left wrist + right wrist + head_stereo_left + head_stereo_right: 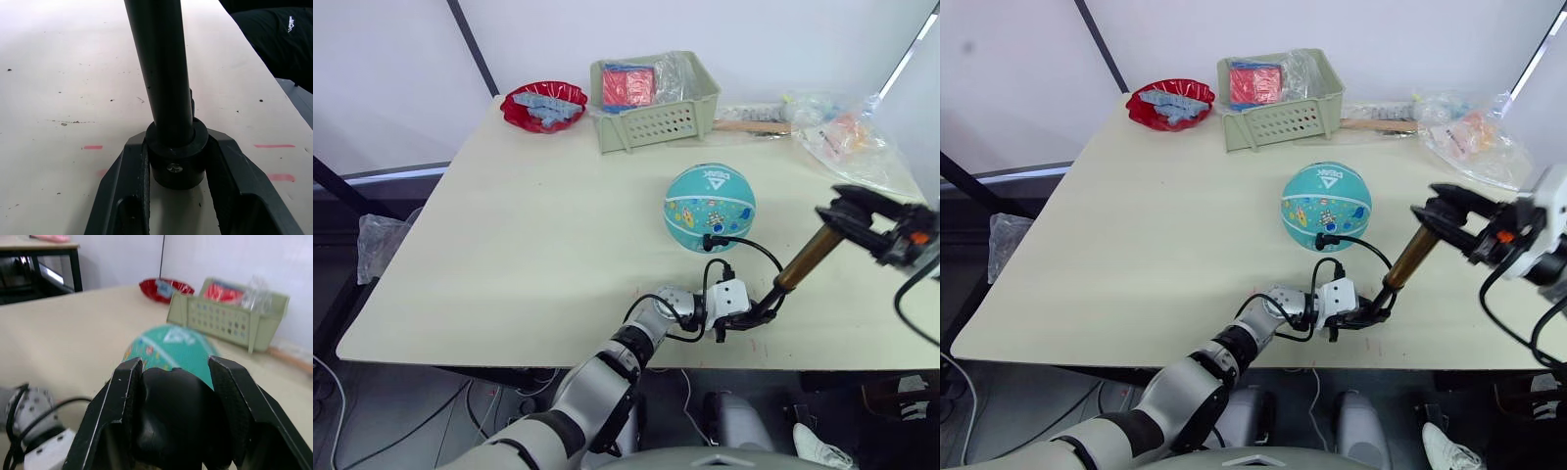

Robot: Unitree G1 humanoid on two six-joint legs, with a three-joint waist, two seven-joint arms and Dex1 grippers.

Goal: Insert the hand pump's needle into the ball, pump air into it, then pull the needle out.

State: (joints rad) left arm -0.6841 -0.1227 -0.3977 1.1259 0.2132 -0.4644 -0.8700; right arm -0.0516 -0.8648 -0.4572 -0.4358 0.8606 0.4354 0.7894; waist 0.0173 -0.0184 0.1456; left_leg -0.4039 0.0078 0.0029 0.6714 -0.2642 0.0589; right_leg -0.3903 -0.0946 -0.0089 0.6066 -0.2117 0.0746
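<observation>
The teal ball [710, 204] rests on the table, right of centre. The hand pump [808, 257] leans tilted near the table's front edge, its gold cylinder rising to the right. My left gripper [751, 317] is shut on the pump's black bottom cap [175, 161], which sits on the table. My right gripper [842, 211] is shut on the black handle [171, 416] at the top. The black hose [759, 250] loops from the pump's base to the ball's near lower side. The needle's black fitting [708, 238] sits against the ball; its metal pin is hidden.
A green basket [654, 119] with red packets stands at the back of the table. A red bowl [544, 105] lies to its left, and clear plastic bags [847, 137] lie at the back right. The table's front edge [558, 360] runs just below my left gripper.
</observation>
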